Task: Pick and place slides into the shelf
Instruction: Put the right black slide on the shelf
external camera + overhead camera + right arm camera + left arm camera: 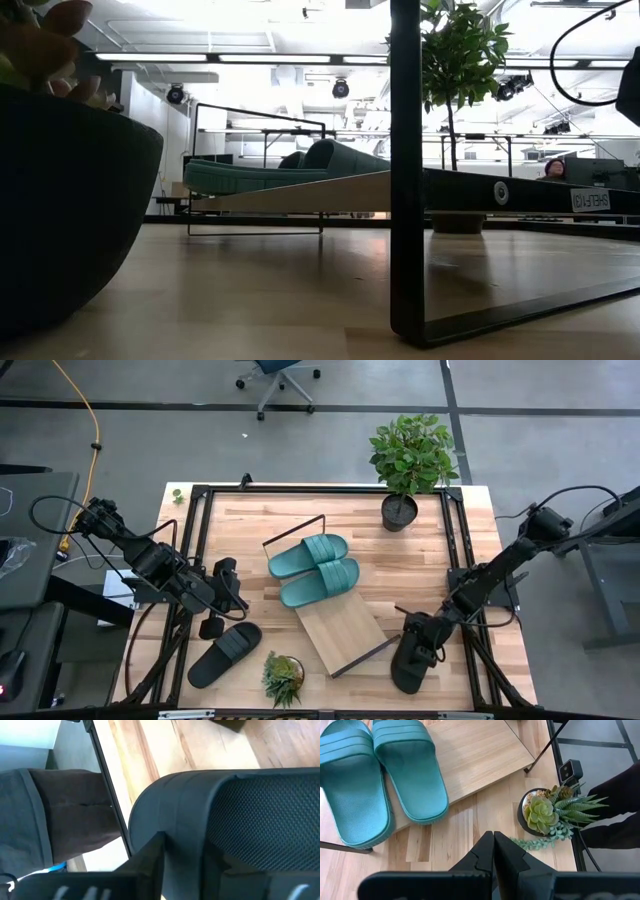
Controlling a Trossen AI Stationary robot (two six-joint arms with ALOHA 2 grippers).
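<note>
Right gripper (pixel 413 650) closed on a black slide (pixel 409 663) at the lower right of the high view.

Its fingers (pixel 150 855) pinch the slide's strap. The teal pair (pixel 313 567) lies on the shelf (pixel 345 630) at centre. The other black slide (pixel 224 654) lies at lower left, just beside the succulent (pixel 283 676). The left gripper (pixel 225 588), fingers pressed together and empty, hangs above it.
</note>
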